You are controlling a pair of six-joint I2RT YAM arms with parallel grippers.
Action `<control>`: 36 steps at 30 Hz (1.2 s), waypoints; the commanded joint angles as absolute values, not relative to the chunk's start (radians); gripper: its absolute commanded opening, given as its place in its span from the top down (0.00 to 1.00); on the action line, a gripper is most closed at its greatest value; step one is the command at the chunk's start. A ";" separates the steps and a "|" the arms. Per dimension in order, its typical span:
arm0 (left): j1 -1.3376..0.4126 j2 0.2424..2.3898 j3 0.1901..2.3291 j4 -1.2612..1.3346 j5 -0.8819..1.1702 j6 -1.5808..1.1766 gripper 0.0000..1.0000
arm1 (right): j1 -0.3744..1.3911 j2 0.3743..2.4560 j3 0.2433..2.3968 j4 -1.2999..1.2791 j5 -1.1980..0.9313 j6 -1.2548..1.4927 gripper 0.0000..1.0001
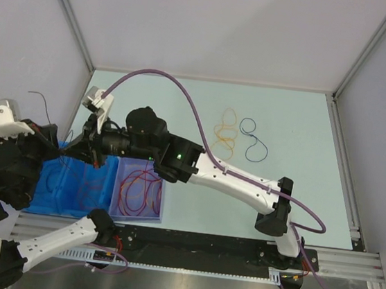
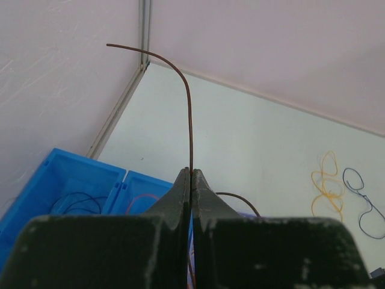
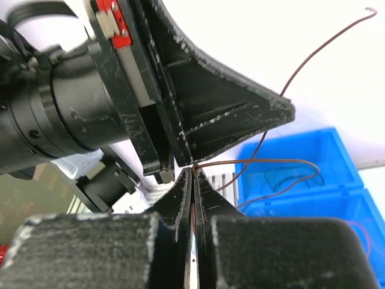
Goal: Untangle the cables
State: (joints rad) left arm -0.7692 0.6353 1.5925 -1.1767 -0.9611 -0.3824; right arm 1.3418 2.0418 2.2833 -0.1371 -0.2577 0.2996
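Note:
A thin brown cable (image 2: 189, 108) rises from between the fingers of my left gripper (image 2: 190, 173), which is shut on it, and curls off to the left. My right gripper (image 3: 193, 168) is shut on the same brown cable (image 3: 271, 161), right under the left gripper's fingers (image 3: 228, 114). In the top view the two grippers meet tip to tip at the left, left gripper (image 1: 59, 146) and right gripper (image 1: 80, 147), above the blue bin (image 1: 61, 203). An orange-yellow cable (image 1: 226, 131) and a dark blue cable (image 1: 253, 139) lie apart on the table. Red and orange cables (image 1: 139, 191) lie tangled in a purple bin (image 1: 117, 185).
The blue bin (image 2: 78, 180) holds thin dark and red loops. Grey walls close in the table at the left, back and right. The right arm's thick purple cable (image 1: 185, 91) arcs over the table's middle. A metal rail (image 1: 347, 256) runs along the near edge.

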 commanded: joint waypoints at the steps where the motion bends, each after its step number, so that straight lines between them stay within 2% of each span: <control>1: -0.764 0.634 1.620 -1.134 -0.985 -0.319 1.00 | 1.325 2.045 2.388 -0.054 -0.285 0.287 1.00; 10: -0.764 0.608 1.667 -1.052 -0.982 -0.247 1.00 | 1.287 2.026 2.421 -0.014 -0.279 0.236 1.00; 16: -0.764 0.606 1.674 -0.977 -1.014 -0.184 1.00 | 1.247 2.057 2.424 0.069 -0.322 0.301 1.00; 25: -0.764 0.609 1.534 -0.956 -1.069 -0.175 0.99 | 1.223 2.180 2.421 0.143 -0.353 0.380 1.00; 36: -0.762 0.696 1.333 -1.164 -1.002 -0.434 0.96 | 1.192 2.226 2.235 0.135 -0.376 0.520 1.00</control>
